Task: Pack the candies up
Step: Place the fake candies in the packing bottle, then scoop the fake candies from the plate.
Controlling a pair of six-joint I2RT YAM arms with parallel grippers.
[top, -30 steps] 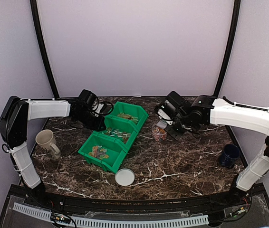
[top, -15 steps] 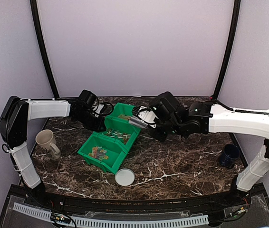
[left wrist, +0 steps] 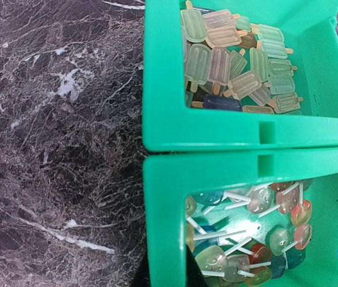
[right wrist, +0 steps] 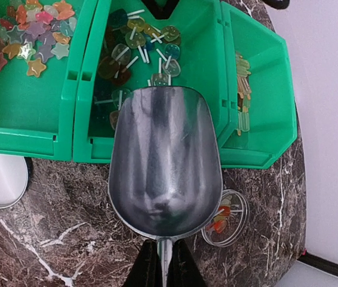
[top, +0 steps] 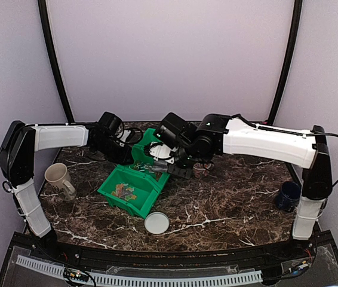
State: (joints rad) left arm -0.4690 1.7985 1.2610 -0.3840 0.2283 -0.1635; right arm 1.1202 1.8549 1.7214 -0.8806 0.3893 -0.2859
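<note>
The candies lie sorted in a green three-compartment bin (top: 139, 179). Stars (right wrist: 31, 36) fill one end compartment, lollipops (right wrist: 139, 42) the middle and popsicle shapes (right wrist: 240, 89) the other end. My right gripper (right wrist: 164, 262) is shut on the handle of a metal scoop (right wrist: 164, 161). The scoop is empty and hangs over the near wall of the lollipop compartment. A small clear round container (right wrist: 226, 218) holding a few candies stands on the marble beside the bin. My left gripper (left wrist: 164, 280) is shut on the bin's side wall (left wrist: 163, 203) next to the lollipops (left wrist: 246, 251).
A white lid (top: 156, 223) lies in front of the bin. A beige mug (top: 58, 178) stands at the left and a dark blue mug (top: 288, 194) at the right. The right arm (top: 258, 140) stretches across the table's middle.
My right arm has swung left with the scoop, from the clear container to above the bin's middle compartment. The left arm has stayed on the bin's wall.
</note>
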